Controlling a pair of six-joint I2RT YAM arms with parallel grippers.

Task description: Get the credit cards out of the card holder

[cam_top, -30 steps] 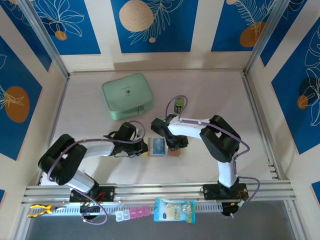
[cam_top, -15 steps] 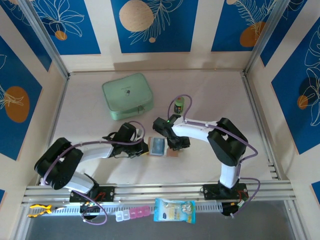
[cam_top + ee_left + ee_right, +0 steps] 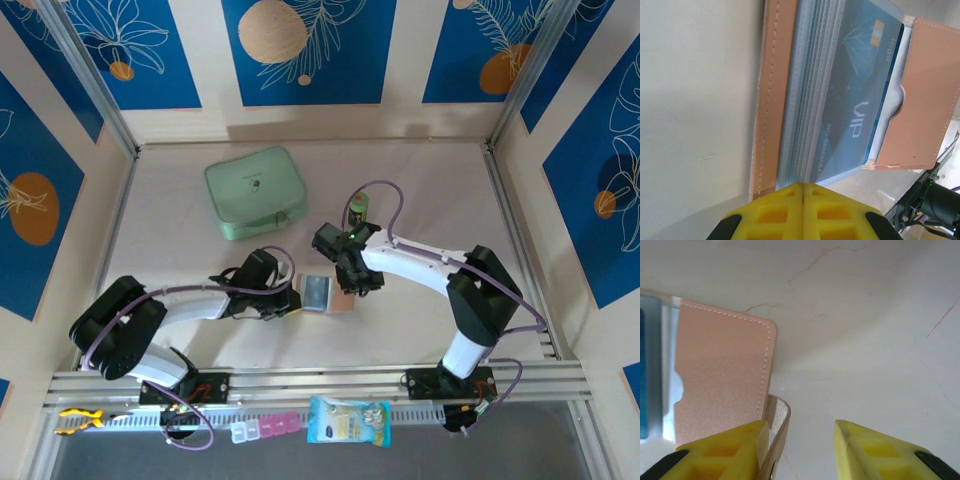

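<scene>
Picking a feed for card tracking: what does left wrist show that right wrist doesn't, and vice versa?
Left wrist: the light blue card, VIP print readable, in the clear pockets; left gripper shut at the edge of the card holder. Right wrist: right gripper open over the table, a leather tab curling beside one finger. Both: the holder's tan stitched flap with its notch, and some blue card.

Bright, even overhead light, soft shadows.
In the right wrist view a grey shadow spreads over the table (image 3: 850, 325) above and right of the card holder (image 3: 722, 365); below it the close foreground blurs.
</scene>
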